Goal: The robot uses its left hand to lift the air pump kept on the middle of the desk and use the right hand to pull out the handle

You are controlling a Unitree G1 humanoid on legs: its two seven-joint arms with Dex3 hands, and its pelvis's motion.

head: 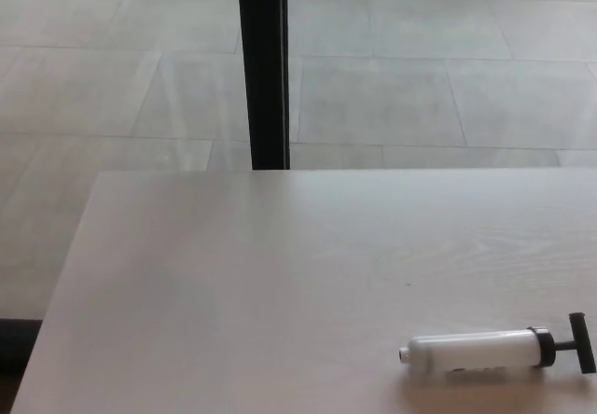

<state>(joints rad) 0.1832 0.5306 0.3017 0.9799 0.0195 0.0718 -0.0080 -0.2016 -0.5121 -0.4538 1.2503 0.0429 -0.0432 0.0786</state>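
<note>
A white air pump (476, 350) lies on its side at the lower right of the pale tabletop (233, 283), black handle (580, 342) pushed in (neither hand in view, fingers' state unknowable), awaiting lifting.

You see a desk (233, 283) of pale wood-look laminate, smooth and softly matt, with faint grain running across it. On it the air pump (476, 350) has a white barrel of smooth, slightly glossy plastic, and its collar and T-handle (580, 342) look like matt black plastic. Beyond the desk, the floor (420, 97) is large grey stone-like tiles with a dull sheen, and the upright post (262, 64) looks like smooth black metal.
</note>
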